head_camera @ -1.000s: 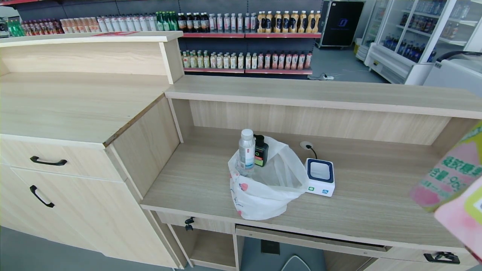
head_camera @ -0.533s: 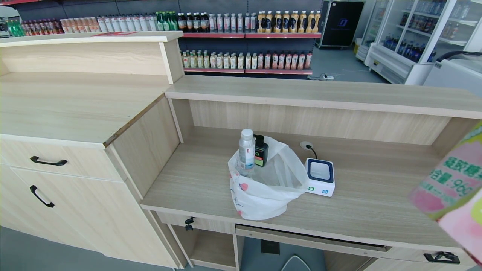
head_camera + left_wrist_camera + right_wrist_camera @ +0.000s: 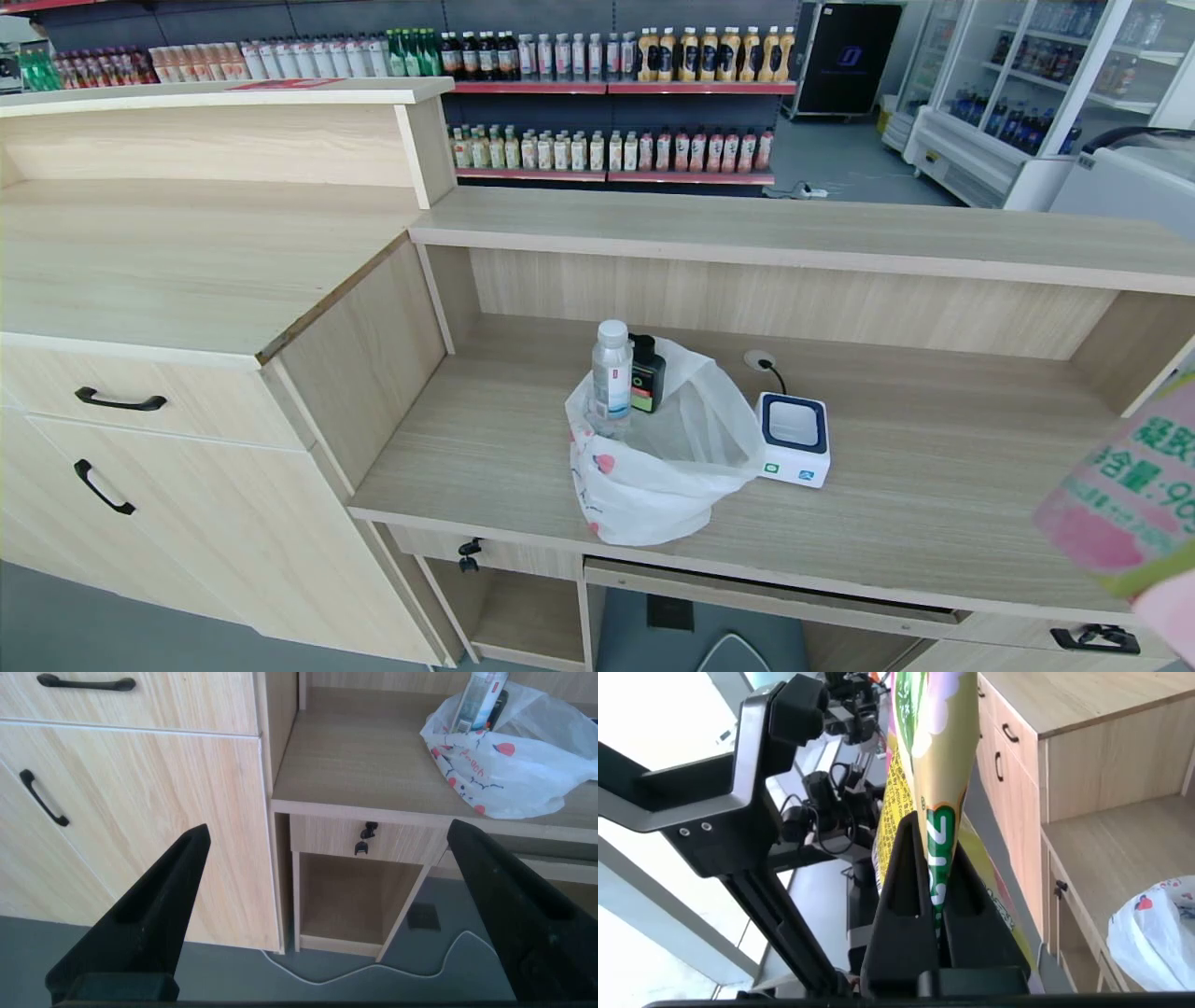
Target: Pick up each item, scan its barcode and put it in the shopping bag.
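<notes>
Pink-and-green packet (image 3: 1125, 490) is pinched between the fingers of your right end effector (image 3: 931, 845), off the tabletop's (image 3: 934, 504) right end and well apart from the shopping bag (image 3: 653, 476). A water bottle (image 3: 611, 373) and a dark bottle (image 3: 646, 378) stand in the bag, with the scanner (image 3: 794, 437) just beside it. Your left end effector (image 3: 327, 915) is spread wide and holds nothing.

shopping bag (image 3: 653, 485) on the counter (image 3: 934, 485) near its front edge, water bottle (image 3: 611, 378) upright in the bag's far left part, shorter bottle (image 3: 647, 375) just behind it to the right, scanner (image 3: 794, 439) just beside the bag's right side, snack packet (image 3: 1134, 495) in the right pincer (image 3: 929, 859) at the counter's right end
</notes>
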